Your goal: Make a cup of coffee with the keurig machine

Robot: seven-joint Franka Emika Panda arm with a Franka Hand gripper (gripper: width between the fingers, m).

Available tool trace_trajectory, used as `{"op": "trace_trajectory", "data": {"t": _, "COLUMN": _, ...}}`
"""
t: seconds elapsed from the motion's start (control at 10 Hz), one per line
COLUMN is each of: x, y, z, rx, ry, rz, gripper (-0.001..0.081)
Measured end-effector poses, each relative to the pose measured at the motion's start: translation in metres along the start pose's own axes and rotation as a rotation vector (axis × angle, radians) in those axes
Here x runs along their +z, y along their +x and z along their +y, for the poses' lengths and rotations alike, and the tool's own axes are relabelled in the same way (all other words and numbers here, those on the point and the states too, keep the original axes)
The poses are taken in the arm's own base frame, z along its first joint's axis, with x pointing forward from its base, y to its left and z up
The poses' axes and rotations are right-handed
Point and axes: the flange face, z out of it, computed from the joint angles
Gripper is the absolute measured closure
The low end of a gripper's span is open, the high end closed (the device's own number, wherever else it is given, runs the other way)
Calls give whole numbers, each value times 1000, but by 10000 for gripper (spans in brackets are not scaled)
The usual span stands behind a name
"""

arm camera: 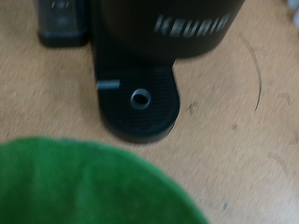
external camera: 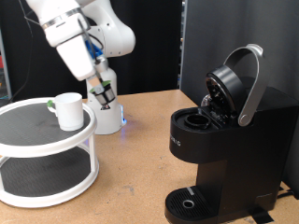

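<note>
The keurig machine (external camera: 229, 140) stands at the exterior view's right with its silver-handled lid (external camera: 245, 79) raised and the pod chamber (external camera: 201, 119) open. Its round drip base (external camera: 192, 201) bears nothing. The white cup (external camera: 68, 109) stands on the top tier of a white round stand (external camera: 42, 140) at the exterior view's left. The gripper shows in the exterior view, below the white arm (external camera: 75, 37) at the top left. The wrist view looks down on the machine's front and drip base (arm camera: 140, 98). A large blurred green shape (arm camera: 84, 187) fills its near edge; what it is cannot be told.
The arm's base (external camera: 107, 112) stands right behind the stand. A small green thing (external camera: 48, 105) lies beside the cup. The tabletop (external camera: 140, 177) is brown wood. A dark box (arm camera: 64, 21) sits beside the machine in the wrist view.
</note>
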Motion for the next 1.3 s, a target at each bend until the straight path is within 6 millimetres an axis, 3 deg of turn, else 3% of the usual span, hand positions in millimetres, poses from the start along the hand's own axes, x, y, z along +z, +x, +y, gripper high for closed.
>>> {"op": "trace_trajectory", "data": {"t": 0.2, "x": 2, "y": 22, "z": -1, "rx": -2, "ry": 6, "rz": -11, "gripper": 349}}
{"op": "trace_trajectory", "data": {"t": 0.5, "x": 4, "y": 26, "z": -3, "rx": -19, "ry": 4, "rz": -9, "gripper": 349}}
{"op": "trace_trajectory", "data": {"t": 0.8, "x": 11, "y": 60, "z": -10, "rx": -69, "ry": 50, "rz": -44, "gripper": 349}}
{"op": "trace_trajectory", "data": {"t": 1.3, "x": 17, "y": 113, "z": -4, "rx": -86, "ry": 84, "rz": -45, "gripper": 349}}
